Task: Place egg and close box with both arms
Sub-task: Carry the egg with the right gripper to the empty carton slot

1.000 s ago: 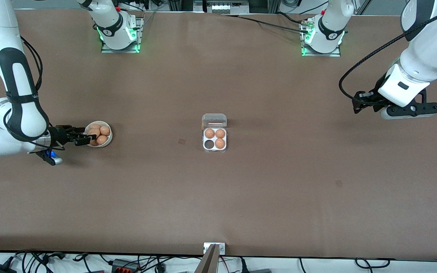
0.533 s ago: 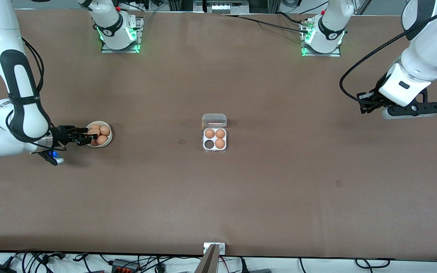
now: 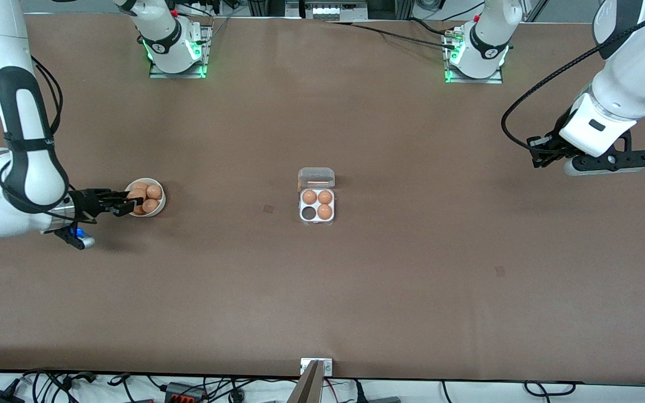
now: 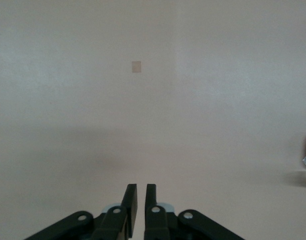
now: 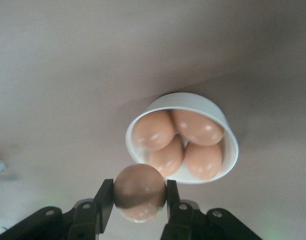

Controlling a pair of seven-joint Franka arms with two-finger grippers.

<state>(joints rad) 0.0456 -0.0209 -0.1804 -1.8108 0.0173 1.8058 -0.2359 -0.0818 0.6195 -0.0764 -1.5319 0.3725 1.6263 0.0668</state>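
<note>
My right gripper (image 5: 139, 186) is shut on an orange-brown egg (image 5: 139, 192) and holds it just above the rim of the white bowl (image 5: 192, 98). In the front view this gripper (image 3: 126, 205) is at the bowl's (image 3: 159, 205) edge. The clear box (image 3: 317, 219) sits mid-table with its lid (image 3: 316, 178) open. It holds three eggs (image 3: 325, 211), and the cell (image 3: 307, 213) nearest the front camera on the right arm's side is empty. My left gripper (image 3: 537, 154) hangs over bare table at the left arm's end, its fingers (image 4: 131, 195) close together and empty.
Several more eggs (image 5: 197, 127) lie in the bowl. Small darker patches mark the table (image 3: 268, 209) (image 3: 500, 271). A metal bracket (image 3: 317, 366) sits at the table's front edge. The arm bases (image 3: 176, 53) (image 3: 475, 56) stand along the back edge.
My right gripper has drawn back a little from the bowl with the egg between its fingers. My left arm stayed over its end of the table.
</note>
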